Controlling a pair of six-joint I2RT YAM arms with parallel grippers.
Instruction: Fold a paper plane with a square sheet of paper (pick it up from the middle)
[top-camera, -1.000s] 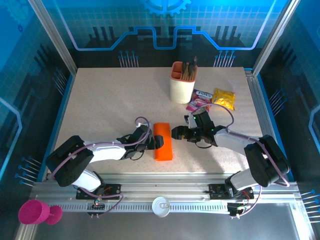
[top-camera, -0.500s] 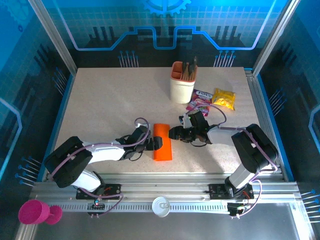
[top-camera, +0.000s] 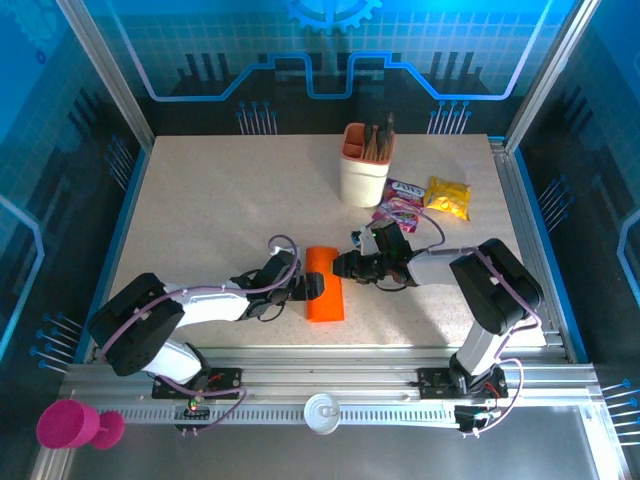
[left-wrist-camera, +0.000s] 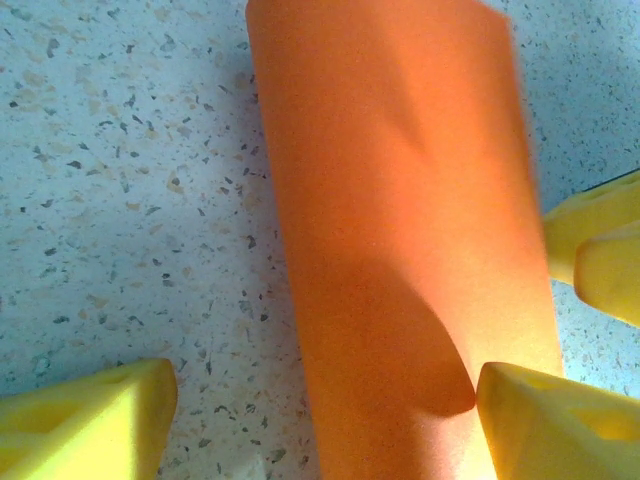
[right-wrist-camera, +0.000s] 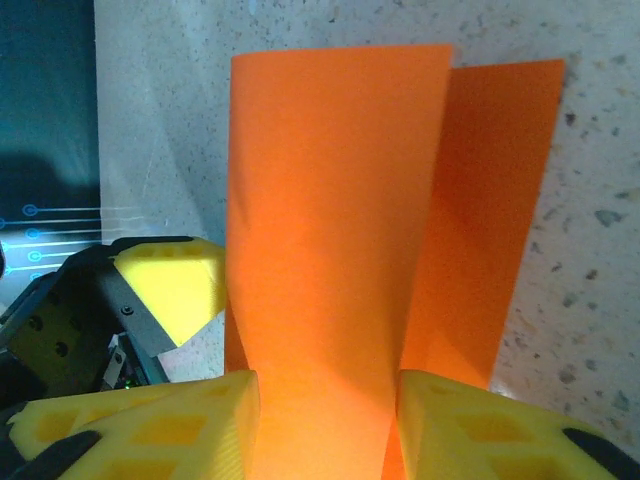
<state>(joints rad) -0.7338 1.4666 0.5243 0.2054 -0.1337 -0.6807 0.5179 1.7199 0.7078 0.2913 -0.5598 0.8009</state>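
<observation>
You are handling a light, limp square sheet of paper (top-camera: 324, 285) lying folded on the table (top-camera: 220, 200), left gripper (left-wrist-camera: 325, 390) spread astride it, right gripper (right-wrist-camera: 325, 390) flanking its raised flap, pinch unclear, so grip mid-flap gently.

the square sheet of paper (left-wrist-camera: 400, 250) is thin, matt and smooth; the surface (left-wrist-camera: 130, 200) looks speckled, stone-like; the right pincer (right-wrist-camera: 325, 400) has moulded plastic pads (right-wrist-camera: 170, 430).
</observation>
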